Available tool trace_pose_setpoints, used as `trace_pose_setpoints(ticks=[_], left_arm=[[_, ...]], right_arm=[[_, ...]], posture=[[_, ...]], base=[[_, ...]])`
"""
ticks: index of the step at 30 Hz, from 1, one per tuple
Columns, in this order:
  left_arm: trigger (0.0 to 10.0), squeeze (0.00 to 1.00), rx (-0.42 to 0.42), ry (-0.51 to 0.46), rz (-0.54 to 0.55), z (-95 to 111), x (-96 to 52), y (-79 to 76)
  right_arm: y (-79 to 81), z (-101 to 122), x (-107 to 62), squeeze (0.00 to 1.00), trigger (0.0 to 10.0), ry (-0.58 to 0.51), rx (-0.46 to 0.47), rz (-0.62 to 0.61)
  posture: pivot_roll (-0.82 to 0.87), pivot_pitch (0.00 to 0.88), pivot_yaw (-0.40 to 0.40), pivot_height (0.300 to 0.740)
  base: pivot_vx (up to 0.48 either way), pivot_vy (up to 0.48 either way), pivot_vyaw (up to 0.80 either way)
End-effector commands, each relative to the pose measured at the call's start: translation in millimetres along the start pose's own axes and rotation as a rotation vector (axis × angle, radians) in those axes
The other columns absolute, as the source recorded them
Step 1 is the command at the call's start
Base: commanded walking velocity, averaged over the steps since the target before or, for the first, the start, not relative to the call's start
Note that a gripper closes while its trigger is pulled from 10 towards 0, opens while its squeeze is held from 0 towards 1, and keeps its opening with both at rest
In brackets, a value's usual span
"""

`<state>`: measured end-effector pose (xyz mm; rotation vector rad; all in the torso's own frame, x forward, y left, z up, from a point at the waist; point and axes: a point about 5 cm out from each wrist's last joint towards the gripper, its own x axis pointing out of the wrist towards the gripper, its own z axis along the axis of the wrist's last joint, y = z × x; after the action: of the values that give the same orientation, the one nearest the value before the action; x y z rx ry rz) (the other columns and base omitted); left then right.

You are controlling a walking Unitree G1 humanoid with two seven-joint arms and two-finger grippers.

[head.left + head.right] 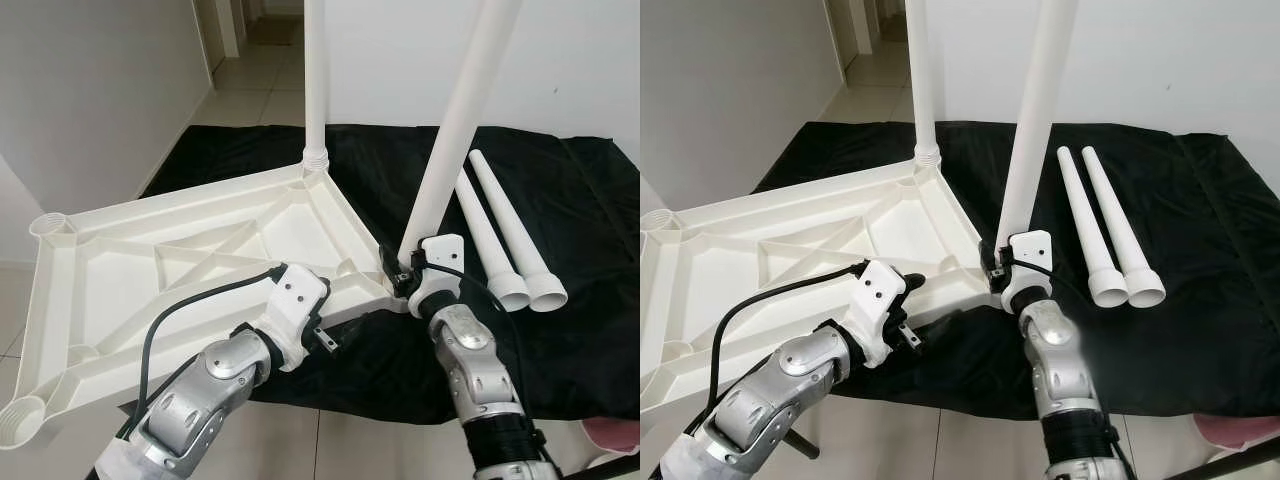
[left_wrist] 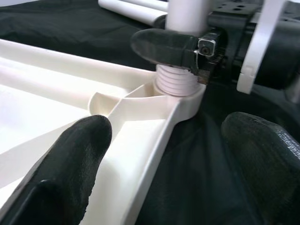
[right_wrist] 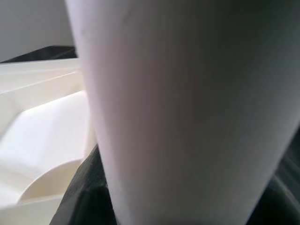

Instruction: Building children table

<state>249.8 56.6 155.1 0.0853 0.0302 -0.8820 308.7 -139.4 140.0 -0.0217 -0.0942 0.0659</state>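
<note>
Two white legs lie side by side on the black cloth, near the upside-down table top. One leg stands in the far corner. The right gripper is clamped on the near leg at its socket. The left gripper is spread wide around the table top's edge, just beside that socket.

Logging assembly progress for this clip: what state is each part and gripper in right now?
Tabletop: upside down, partly on the black cloth.
Far leg: upright, seated in its corner socket.
Near leg: tilted, threaded end in the near corner socket, held by the right gripper.
Two spare legs: lying side by side on the cloth.
Left gripper: open, straddling the tabletop's edge.
</note>
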Motion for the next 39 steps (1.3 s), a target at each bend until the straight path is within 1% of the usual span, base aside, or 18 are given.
trace_pose_setpoints(ticks=[1,2,3,4,6,12,18,19,21,23,28,29,30,32,34,36,38,39], left_arm=[[10.0,0.00,0.007,0.004,-0.092,-2,-0.1,-2.9],[10.0,0.00,0.006,0.004,-0.090,-2,-0.3,-2.6],[10.0,0.00,0.006,0.004,-0.090,-2,-0.3,-2.6],[10.0,0.00,0.007,0.004,-0.085,-2,-0.9,-2.5],[10.0,0.00,0.007,0.005,-0.082,-2,-1.5,-2.4],[10.0,0.00,0.011,0.006,-0.076,-1,-1.9,0.7],[10.0,0.00,0.019,0.007,-0.076,0,-1.4,3.6],[10.0,0.00,0.023,0.007,-0.076,0,-1.0,4.9],[10.0,0.00,0.027,0.007,-0.076,1,-0.5,6.5],[10.0,0.00,0.029,0.007,-0.076,1,-0.5,7.6],[10.0,0.00,0.037,0.011,-0.079,2,-1.9,9.8],[10.0,0.00,0.040,0.012,-0.079,3,-2.5,10.8],[10.0,0.00,0.044,0.015,-0.078,3,-3.2,12.5],[10.0,0.00,0.045,0.016,-0.077,3,-3.3,13.3],[10.0,0.00,0.047,0.016,-0.075,4,-3.7,13.8],[10.0,0.00,0.048,0.018,-0.072,4,-5.5,13.8],[10.0,0.00,0.047,0.017,-0.077,5,-6.7,12.4],[10.0,0.00,0.047,0.017,-0.077,5,-6.7,12.4]], right_arm=[[-6.6,-18,-8.8,0.00,10.0,0.098,0.005,-0.130],[-6.1,-19,-9.8,0.00,10.0,0.105,0.007,-0.157],[-6.1,-19,-9.8,0.00,10.0,0.105,0.007,-0.157],[-5.5,-19,-12.4,0.00,10.0,0.111,0.025,-0.256],[-4.7,-19,-14.4,0.00,10.0,0.109,0.047,-0.308],[1.2,-18,-16.1,0.00,10.0,0.122,0.059,-0.318],[-6.5,-14,-15.9,0.00,10.0,0.094,0.062,-0.340],[-7.4,-9,-14.8,1.00,10.0,0.057,0.080,-0.312],[-7.2,-3,-13.7,1.00,10.0,0.016,0.092,-0.276],[-7.5,1,-13.1,1.00,10.0,-0.009,0.084,-0.258],[-9.6,4,-14.2,1.00,10.0,-0.030,0.073,-0.223],[-8.8,5,-15.9,0.00,10.0,-0.037,0.075,-0.201],[-6.9,4,-18.3,0.00,10.0,-0.044,0.078,-0.169],[-6.1,4,-19.0,0.00,10.0,-0.043,0.079,-0.158],[-5.0,3,-20.2,0.00,10.0,-0.050,0.089,-0.123],[-5.9,1,-19.0,0.00,10.0,-0.046,0.085,-0.028],[-9.5,3,-16.1,0.00,10.0,-0.057,0.035,0.052],[-9.5,3,-16.1,0.00,10.0,-0.057,0.035,0.052]], posture=[[-0.05,0.024,0.015,0.740],[-0.05,0.024,0.015,0.740],[-0.05,0.024,0.015,0.740],[-0.05,0.025,0.011,0.740],[-0.05,0.026,0.011,0.740],[-0.05,0.025,0.017,0.740],[-0.05,0.020,0.022,0.740],[-0.05,0.019,0.025,0.740],[-0.06,0.023,0.034,0.740],[-0.06,0.028,0.036,0.740],[-0.05,0.032,0.040,0.740],[-0.05,0.034,0.042,0.740],[-0.05,0.036,0.048,0.740],[-0.05,0.036,0.048,0.740],[-0.04,0.040,0.049,0.740],[-0.04,0.041,0.059,0.740],[-0.04,0.039,0.059,0.740],[-0.04,0.039,0.059,0.740]], base=[[0.000,0.000,0.00],[0.000,0.000,0.00],[0.000,0.000,0.00],[0.000,0.000,0.00],[0.000,0.000,0.00],[0.000,0.000,0.00],[0.000,0.000,0.00],[0.000,0.000,0.00],[0.000,0.000,0.00],[0.000,0.000,0.00],[0.000,0.000,0.00],[0.000,0.000,0.00],[0.000,0.000,0.00],[0.000,0.000,0.00],[0.000,0.000,0.00],[0.000,0.000,0.00],[0.000,0.000,0.00],[0.000,0.000,0.00]])
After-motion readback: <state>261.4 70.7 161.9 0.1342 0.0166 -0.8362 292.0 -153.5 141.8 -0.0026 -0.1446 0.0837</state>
